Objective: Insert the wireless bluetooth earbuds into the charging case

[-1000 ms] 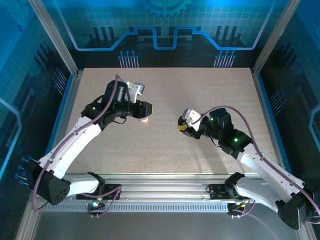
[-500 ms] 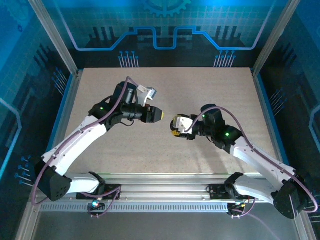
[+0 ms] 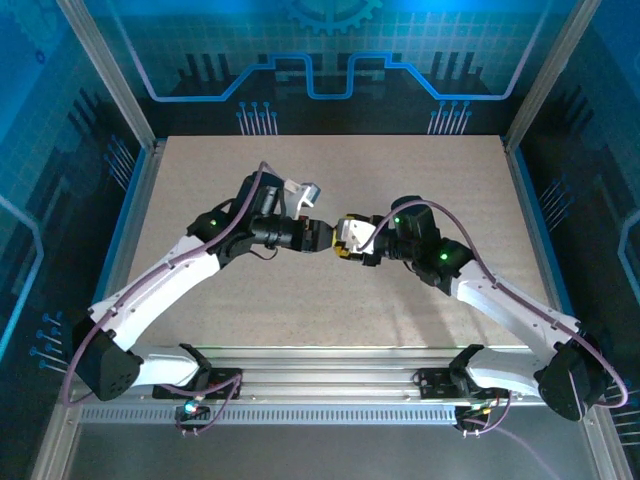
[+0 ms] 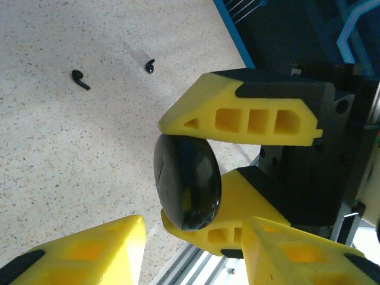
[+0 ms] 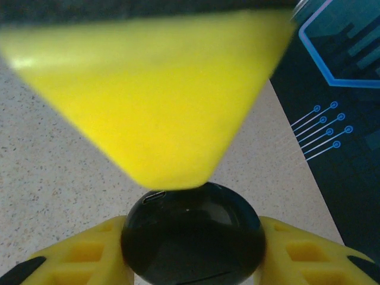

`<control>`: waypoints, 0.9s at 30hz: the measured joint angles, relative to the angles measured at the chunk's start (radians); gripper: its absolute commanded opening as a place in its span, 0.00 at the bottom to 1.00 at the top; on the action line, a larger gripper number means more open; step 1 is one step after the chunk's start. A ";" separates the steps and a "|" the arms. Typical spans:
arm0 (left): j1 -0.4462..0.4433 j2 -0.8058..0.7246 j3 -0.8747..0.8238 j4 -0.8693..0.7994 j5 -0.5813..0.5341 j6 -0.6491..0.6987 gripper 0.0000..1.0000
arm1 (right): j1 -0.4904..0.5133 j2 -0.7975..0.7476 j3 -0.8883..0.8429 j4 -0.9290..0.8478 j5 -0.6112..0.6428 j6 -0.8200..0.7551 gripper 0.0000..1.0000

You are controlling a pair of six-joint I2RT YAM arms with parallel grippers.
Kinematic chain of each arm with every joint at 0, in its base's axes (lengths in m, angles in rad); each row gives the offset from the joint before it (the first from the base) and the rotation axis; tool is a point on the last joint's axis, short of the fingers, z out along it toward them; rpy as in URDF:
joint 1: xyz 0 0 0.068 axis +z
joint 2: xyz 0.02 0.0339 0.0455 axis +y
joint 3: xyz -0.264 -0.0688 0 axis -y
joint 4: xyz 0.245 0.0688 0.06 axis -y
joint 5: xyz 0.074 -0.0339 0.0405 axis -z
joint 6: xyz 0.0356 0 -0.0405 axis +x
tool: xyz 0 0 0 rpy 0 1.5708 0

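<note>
Top external view: my two arms meet nose to nose over the middle of the table (image 3: 200,170), with my left tool (image 3: 322,238) facing my right tool (image 3: 343,246).

Left wrist view: my right tool pinches the black charging case (image 4: 187,178) between its yellow fingers (image 4: 208,89), apparently clear of the table. The lid looks shut, though the seam is hard to read. My left tool is spread, its two fingers standing either side of the case's near end with nothing gripped. Whether one of them touches the case I cannot tell. Two black earbuds (image 4: 80,79) lie loose on the table, near each other and well apart from the case.

Right wrist view: the case sits between my right fingers, with a blurred yellow finger of the left tool just above it.

Progress, as I judge it: early. The case is in hand, but no earbud is seated. Opening the lid, fetching each earbud and pressing it into its well are all left to do.
</note>
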 measured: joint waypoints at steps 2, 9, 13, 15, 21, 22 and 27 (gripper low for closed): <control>-0.004 0.001 0.000 -0.003 -0.004 -0.011 0.46 | 0.000 0.000 0.002 0.000 -0.003 0.000 0.44; -0.018 0.011 0.000 0.001 -0.011 -0.042 0.46 | 0.000 0.015 0.016 0.000 -0.006 0.000 0.44; -0.030 0.030 0.000 0.013 -0.011 -0.060 0.43 | 0.002 0.018 0.016 -0.001 -0.011 0.000 0.45; -0.034 0.042 0.000 0.019 -0.010 -0.065 0.39 | 0.004 0.018 0.016 -0.008 -0.010 0.000 0.45; -0.035 0.056 0.000 0.018 -0.032 -0.066 0.25 | 0.004 0.021 0.016 -0.019 -0.003 0.000 0.45; -0.037 0.056 0.000 0.018 -0.034 -0.064 0.24 | 0.004 0.021 0.016 -0.021 -0.002 0.000 0.46; -0.040 0.055 0.000 0.021 -0.045 -0.055 0.19 | 0.004 0.020 0.013 -0.019 -0.002 0.011 0.60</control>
